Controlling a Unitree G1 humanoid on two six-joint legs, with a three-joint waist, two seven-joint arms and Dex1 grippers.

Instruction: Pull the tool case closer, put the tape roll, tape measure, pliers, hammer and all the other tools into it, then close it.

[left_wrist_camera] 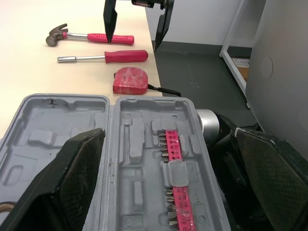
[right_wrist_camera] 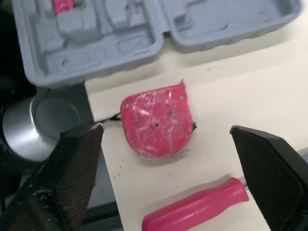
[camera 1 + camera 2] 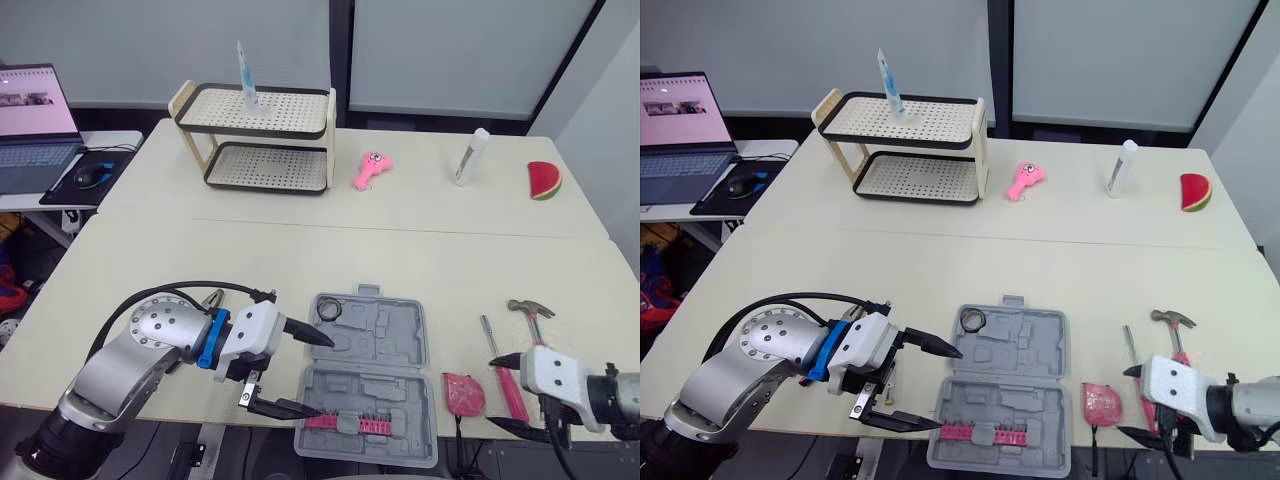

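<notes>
The grey tool case (image 3: 372, 350) lies open at the table's front edge, with a pink strip of bits (image 3: 348, 424) in its near half and a small tape roll (image 3: 331, 309) in its far left corner. My left gripper (image 3: 322, 376) is open at the case's left side, one finger over each half. To the right of the case lie a pink tape measure (image 3: 463, 393), a pink-handled screwdriver (image 3: 505, 375) and a hammer (image 3: 528, 310). My right gripper (image 3: 493, 392) is open, its fingers pointing at the tape measure (image 2: 156, 120) from the right and apart from it.
At the back stand a two-tier rack (image 3: 260, 140), a pink toy (image 3: 370, 170), a white bottle (image 3: 471, 157) and a watermelon slice (image 3: 544, 181). A laptop (image 3: 35, 125) and a mouse (image 3: 88, 174) sit on a side desk at the left. The tools lie close to the table's front edge.
</notes>
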